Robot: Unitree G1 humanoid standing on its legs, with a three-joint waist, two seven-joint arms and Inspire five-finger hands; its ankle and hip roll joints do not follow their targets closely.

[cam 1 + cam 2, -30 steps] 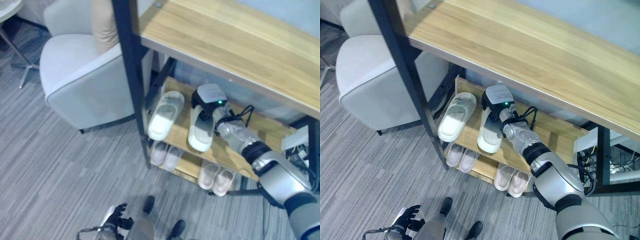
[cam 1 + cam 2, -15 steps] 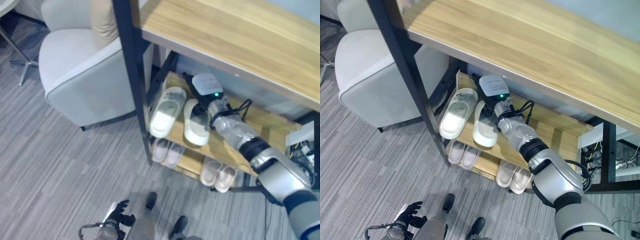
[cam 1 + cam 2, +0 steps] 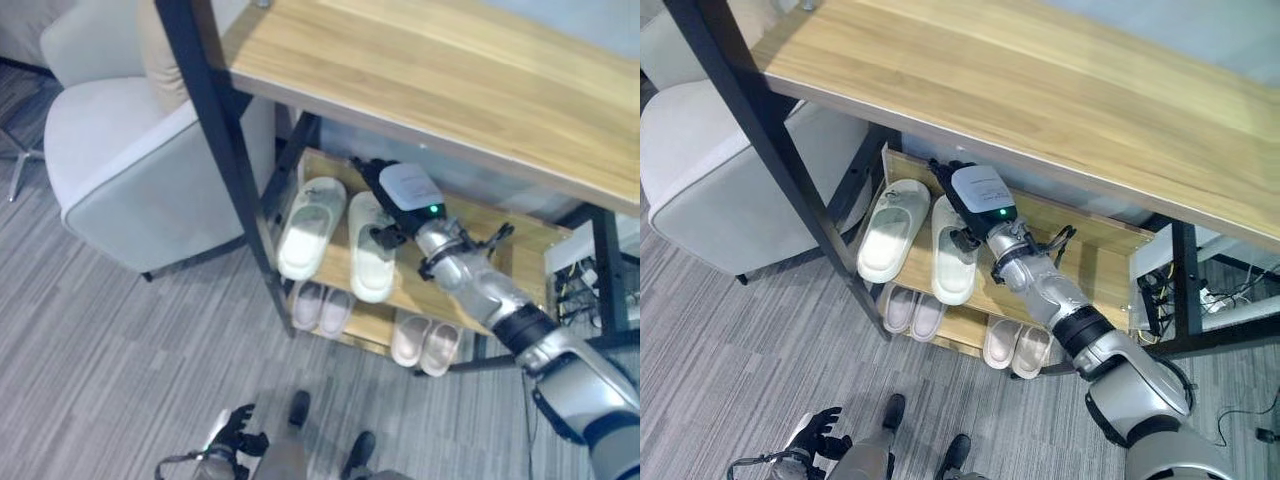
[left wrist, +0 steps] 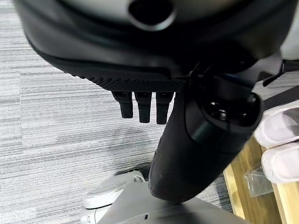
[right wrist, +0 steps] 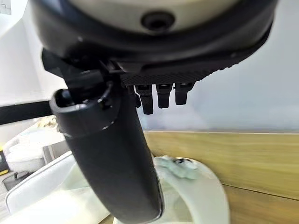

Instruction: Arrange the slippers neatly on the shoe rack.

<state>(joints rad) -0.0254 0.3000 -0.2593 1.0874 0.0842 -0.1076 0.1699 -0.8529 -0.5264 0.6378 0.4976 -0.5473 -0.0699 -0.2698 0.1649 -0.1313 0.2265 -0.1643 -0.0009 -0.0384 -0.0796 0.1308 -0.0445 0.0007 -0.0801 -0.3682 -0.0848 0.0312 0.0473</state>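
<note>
Two pale slippers lie side by side on the shoe rack's middle shelf [image 3: 1095, 262], toes toward the back. The left slipper [image 3: 310, 227] lies close to the rack's black post. The right slipper [image 3: 368, 258] lies right next to it, and my right hand [image 3: 383, 232] rests over its toe end, open, with straight fingers reaching toward the back of the shelf. In the right wrist view the right slipper [image 5: 194, 196] shows just past the thumb [image 5: 114, 158]. My left hand [image 3: 236, 424] hangs low over the carpet, open.
The rack's wooden top [image 3: 450, 70] overhangs the shelf. Two pairs of small pale slippers [image 3: 322, 308] [image 3: 430, 343] sit on the bottom shelf. A grey armchair [image 3: 120, 170] stands close to the rack's left post [image 3: 222, 150]. Grey carpet lies in front.
My right hand has slid the right slipper leftward until it lies beside the left one. The camera has shifted, too. The left hand stays put.
</note>
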